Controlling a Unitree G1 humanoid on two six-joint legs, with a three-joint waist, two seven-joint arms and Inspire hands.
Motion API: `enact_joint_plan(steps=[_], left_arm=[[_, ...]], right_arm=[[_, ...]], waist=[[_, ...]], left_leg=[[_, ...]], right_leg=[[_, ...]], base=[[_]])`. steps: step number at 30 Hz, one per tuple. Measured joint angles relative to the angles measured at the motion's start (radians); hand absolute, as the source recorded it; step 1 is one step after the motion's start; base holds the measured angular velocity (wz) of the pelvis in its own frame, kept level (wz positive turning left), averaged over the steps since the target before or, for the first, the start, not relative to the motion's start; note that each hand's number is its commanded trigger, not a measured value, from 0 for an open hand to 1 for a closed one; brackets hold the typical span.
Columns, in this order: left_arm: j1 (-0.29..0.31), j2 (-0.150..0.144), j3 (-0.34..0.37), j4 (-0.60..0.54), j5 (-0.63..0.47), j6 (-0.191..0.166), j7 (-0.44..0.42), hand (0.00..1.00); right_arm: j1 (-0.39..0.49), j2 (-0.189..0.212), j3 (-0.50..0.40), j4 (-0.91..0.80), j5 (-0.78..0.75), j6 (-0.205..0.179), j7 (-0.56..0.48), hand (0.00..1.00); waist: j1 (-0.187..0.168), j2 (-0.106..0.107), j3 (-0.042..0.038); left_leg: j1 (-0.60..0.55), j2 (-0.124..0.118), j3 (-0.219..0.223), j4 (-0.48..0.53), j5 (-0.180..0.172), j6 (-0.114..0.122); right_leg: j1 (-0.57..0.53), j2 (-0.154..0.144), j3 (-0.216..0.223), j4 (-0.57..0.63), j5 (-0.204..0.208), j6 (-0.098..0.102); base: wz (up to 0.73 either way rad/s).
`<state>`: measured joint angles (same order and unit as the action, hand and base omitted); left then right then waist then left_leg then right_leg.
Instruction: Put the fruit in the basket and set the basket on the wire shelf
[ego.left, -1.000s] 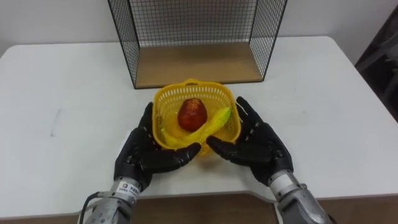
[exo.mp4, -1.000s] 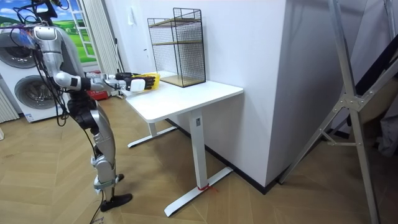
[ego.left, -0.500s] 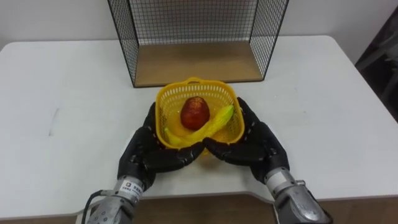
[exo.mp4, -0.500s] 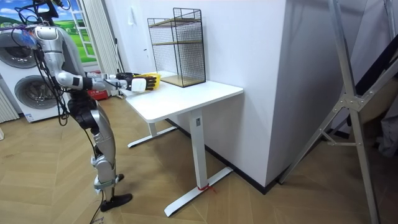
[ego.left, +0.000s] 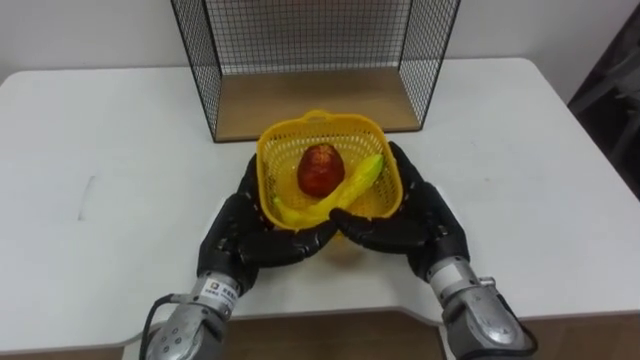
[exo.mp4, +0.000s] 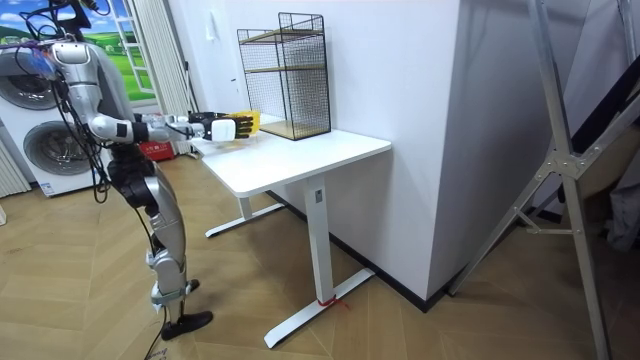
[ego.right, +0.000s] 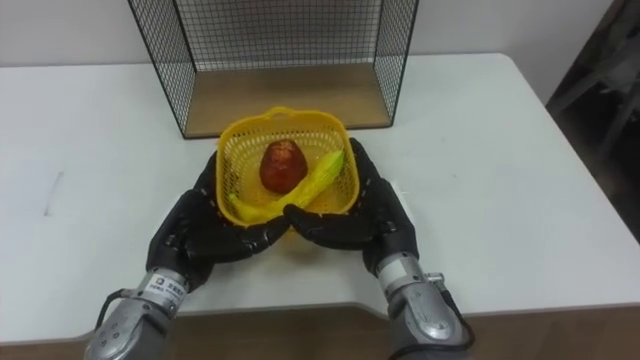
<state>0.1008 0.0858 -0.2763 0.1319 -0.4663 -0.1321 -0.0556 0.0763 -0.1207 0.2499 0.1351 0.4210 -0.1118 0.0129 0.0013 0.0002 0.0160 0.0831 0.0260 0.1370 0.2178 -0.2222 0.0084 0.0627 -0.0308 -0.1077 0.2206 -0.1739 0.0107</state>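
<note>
Looked down on a white surface (ego.left: 110, 130) with rounded corners. Found a black wire shelf (ego.left: 315, 60) standing directly on it at the far middle, open toward the near edge, with a wooden bottom board (ego.left: 310, 100). Noted a faint dark mark (ego.left: 85, 197) toward the left. Rested on white legs (exo.mp4: 318, 250) over a wood floor (exo.mp4: 400, 320).

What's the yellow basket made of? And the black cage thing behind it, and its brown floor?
The basket looks like plastic: bright yellow and smooth, with moulded lattice walls. The wire shelf seems to be thin metal wire with a matte black coating, crossed in a fine grid. Its bottom board looks like wood or wood-look laminate, brown and smooth; I can't tell which.
</note>
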Motion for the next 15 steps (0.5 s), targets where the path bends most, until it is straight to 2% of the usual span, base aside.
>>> enact_joint_plan(steps=[6, 15], left_arm=[[-0.013, -0.002, -0.002, -0.078, -0.001, 0.000, 0.026, 0.00], [-0.024, -0.007, -0.001, -0.118, -0.008, 0.000, 0.046, 0.00]], right_arm=[[-0.019, -0.002, -0.001, -0.073, 0.001, -0.011, -0.026, 0.00], [-0.021, 0.003, -0.007, -0.111, 0.008, -0.018, -0.027, 0.00]], waist=[[-0.004, 0.000, 0.0000], [-0.009, 0.000, 0.0000]], left_leg=[[-0.001, 0.000, 0.002, 0.001, 0.000, 0.000], [0.001, 0.000, 0.003, 0.003, 0.000, 0.000]], right_leg=[[-0.003, 0.000, 0.002, 0.002, 0.000, 0.000], [-0.002, 0.000, 0.005, 0.002, 0.000, 0.000]], base=[[-0.01], [0.00]])
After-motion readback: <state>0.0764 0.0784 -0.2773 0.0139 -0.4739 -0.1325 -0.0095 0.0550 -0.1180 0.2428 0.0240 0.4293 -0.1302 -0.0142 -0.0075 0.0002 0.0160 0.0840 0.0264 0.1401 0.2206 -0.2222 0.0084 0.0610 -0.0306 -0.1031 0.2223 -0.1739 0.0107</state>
